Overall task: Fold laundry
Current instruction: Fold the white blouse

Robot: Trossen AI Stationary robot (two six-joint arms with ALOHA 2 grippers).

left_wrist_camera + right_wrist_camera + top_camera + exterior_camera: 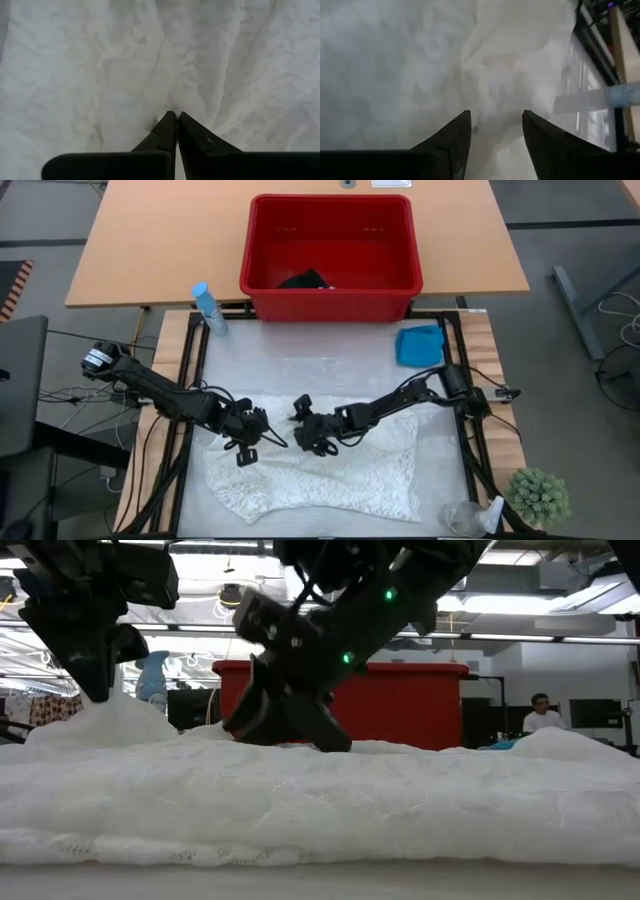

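Observation:
The large cream-white lacy cloth (pixel 340 480) lies spread and rumpled over the near half of the table. My left gripper (pixel 245 445) is shut on it near its far left part. My right gripper (pixel 312 438) stands open over the cloth's far middle, a raised fold (pixel 495 107) between its fingers. The turquoise-blue garment (pixel 420 345) lies in a heap on the table at the far right. The dark garment (pixel 305 280) lies on the floor of the red basket (pixel 330 300). My left gripper pinches a small tuck of the cloth (pixel 175 102) between its two fingertips, coming steeply from above. Pleats run out from the pinch, and the cloth stands up there in a low peak (pixel 105 715); the rest lies on the table. My right gripper slants down from the table's right, its open fingertips (pixel 335 743) down at the cloth's surface on either side of the fold. Whether they press into it I cannot tell.
The red basket stands on the far side, on a wooden table behind the work surface. A blue bottle (pixel 210 308) stands at the far left corner. A potted plant (pixel 540 495) and a clear plastic item (pixel 468 518) sit at the near right. A person (pixel 542 712) shows in the room beyond.

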